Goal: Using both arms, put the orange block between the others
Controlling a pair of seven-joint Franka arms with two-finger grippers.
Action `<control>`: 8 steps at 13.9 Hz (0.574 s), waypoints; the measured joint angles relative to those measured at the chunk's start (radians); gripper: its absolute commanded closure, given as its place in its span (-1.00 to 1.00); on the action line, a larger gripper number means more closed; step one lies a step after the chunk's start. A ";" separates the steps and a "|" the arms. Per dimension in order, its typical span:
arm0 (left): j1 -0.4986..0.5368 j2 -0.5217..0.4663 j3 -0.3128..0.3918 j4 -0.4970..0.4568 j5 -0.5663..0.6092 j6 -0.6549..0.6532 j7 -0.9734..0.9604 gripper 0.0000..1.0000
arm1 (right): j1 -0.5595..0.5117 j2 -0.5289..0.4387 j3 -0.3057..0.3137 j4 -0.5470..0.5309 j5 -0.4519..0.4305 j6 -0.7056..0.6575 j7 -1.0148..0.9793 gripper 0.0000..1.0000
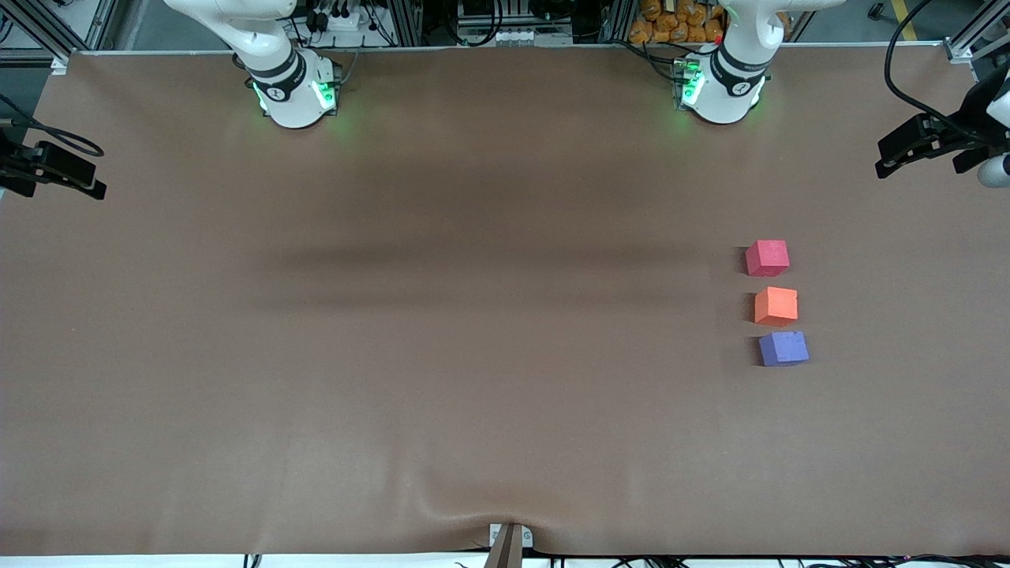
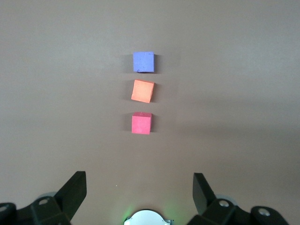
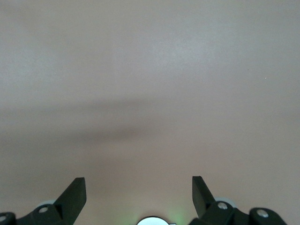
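Orange block (image 1: pixel 776 306) already sits between the pinkish-red cube (image 1: pixel 767 258) and purple-blue cube (image 1: pixel 783 348), toward the left arm's end of the tabletop (image 1: pixel 442 315); left pincer (image 2: pixel 139 194) hangs open above them, nearer than the open right pincer (image 3: pixel 139 194).

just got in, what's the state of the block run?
Nothing is held. The orange block sits on the table between the pinkish-red cube and the purple-blue cube, in a row toward the left arm's end. The left gripper is open above them; the right gripper is open over bare table.
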 measured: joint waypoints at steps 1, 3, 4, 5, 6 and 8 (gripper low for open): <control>0.000 0.000 0.000 0.000 0.000 0.000 0.000 -1.00 | 0.000 0.000 0.000 0.000 0.000 0.000 0.000 -1.00; 0.000 0.000 0.002 0.000 0.000 0.000 0.000 -1.00 | 0.000 0.000 0.000 0.000 0.000 0.000 0.000 -1.00; 0.000 0.000 0.002 0.000 0.000 0.000 0.000 -1.00 | 0.000 0.000 0.000 0.000 0.000 0.000 0.000 -1.00; 0.000 0.000 0.002 0.000 0.000 0.000 0.000 -1.00 | 0.000 0.000 0.000 0.000 0.000 0.000 0.000 -1.00; 0.000 0.000 0.002 0.000 0.000 0.000 0.000 -1.00 | 0.000 0.000 0.000 0.000 0.000 0.000 0.000 -1.00; 0.000 0.000 0.002 0.000 0.000 0.000 0.000 -1.00 | 0.000 0.000 0.000 0.000 0.000 0.000 0.000 -1.00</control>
